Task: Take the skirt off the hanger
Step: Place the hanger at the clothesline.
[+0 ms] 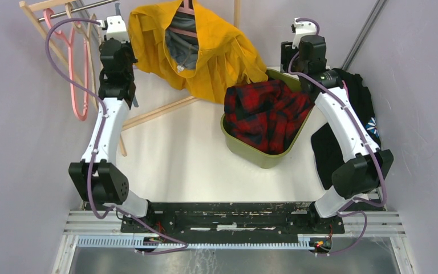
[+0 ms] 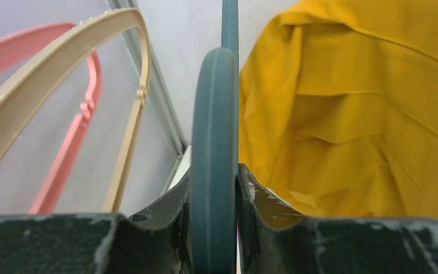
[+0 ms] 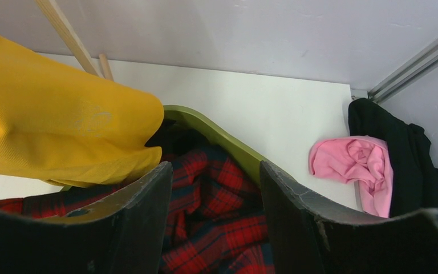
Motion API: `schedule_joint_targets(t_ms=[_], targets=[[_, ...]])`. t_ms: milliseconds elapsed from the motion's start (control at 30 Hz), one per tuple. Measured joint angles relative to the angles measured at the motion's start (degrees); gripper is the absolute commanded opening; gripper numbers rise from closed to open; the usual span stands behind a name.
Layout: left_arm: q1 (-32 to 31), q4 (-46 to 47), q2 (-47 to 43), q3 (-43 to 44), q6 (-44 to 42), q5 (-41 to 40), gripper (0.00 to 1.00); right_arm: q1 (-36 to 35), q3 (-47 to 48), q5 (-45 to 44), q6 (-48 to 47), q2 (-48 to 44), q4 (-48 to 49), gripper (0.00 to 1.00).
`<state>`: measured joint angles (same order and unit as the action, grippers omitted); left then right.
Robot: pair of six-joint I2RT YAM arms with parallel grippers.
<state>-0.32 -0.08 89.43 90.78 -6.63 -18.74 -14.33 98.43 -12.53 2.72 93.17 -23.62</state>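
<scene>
A yellow skirt [image 1: 217, 51] hangs from a pink hanger [image 1: 187, 7] at the back of the table, its lower edge draped over the basket rim. It fills the right of the left wrist view [image 2: 348, 114] and the left of the right wrist view [image 3: 51, 125]. My left gripper [image 1: 116, 40] is to the left of the skirt, shut on a teal hanger [image 2: 215, 131] that runs upright between its fingers [image 2: 262, 200]. My right gripper [image 3: 217, 188] is open and empty above the basket, to the right of the skirt.
A green basket [image 1: 262, 157] holds a red plaid garment [image 1: 268, 114]. A pink hanger [image 1: 78, 85] and a beige hanger [image 2: 51, 74] hang on the wooden rack [image 1: 159, 111] at the left. Black clothes [image 1: 359, 108] and a pink cloth [image 3: 353, 162] lie at the right.
</scene>
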Motion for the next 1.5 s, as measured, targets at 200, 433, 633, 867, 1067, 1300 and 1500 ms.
schedule_joint_targets(t_ms=[200, 433, 633, 867, 1067, 1300, 1500], targets=[[0.00, 0.52, -8.83, -6.38, 3.30, 7.52, 0.03, 0.13, -2.69, -0.55, -0.15, -1.90, 0.26, 0.63], [0.15, 5.29, -10.38, -6.01, 8.15, 15.19, 0.03, 0.13, -4.81, -3.04, -1.55, -2.80, 0.46, 0.63], [0.26, 7.02, -6.36, -0.15, 10.43, 17.29, 0.03, 0.15, -7.43, -4.50, -2.78, -4.66, 0.90, 0.63], [0.26, 8.94, 0.07, 8.61, 12.22, 17.53, 0.03, 0.37, -9.33, -5.90, -4.52, -5.27, 2.05, 0.63], [0.35, 9.03, 3.30, 13.00, 12.57, 17.40, 0.03, 0.85, -9.97, -6.21, -4.81, -5.27, 2.60, 0.63], [1.51, 8.92, 3.80, 13.33, 12.57, 17.27, 0.03, 1.01, -9.97, -6.19, -4.79, -5.27, 3.04, 0.63], [2.78, 9.20, 4.20, 13.31, 12.61, 17.22, 0.03, 1.11, -9.64, -6.19, -4.79, -5.25, 2.99, 0.63]])
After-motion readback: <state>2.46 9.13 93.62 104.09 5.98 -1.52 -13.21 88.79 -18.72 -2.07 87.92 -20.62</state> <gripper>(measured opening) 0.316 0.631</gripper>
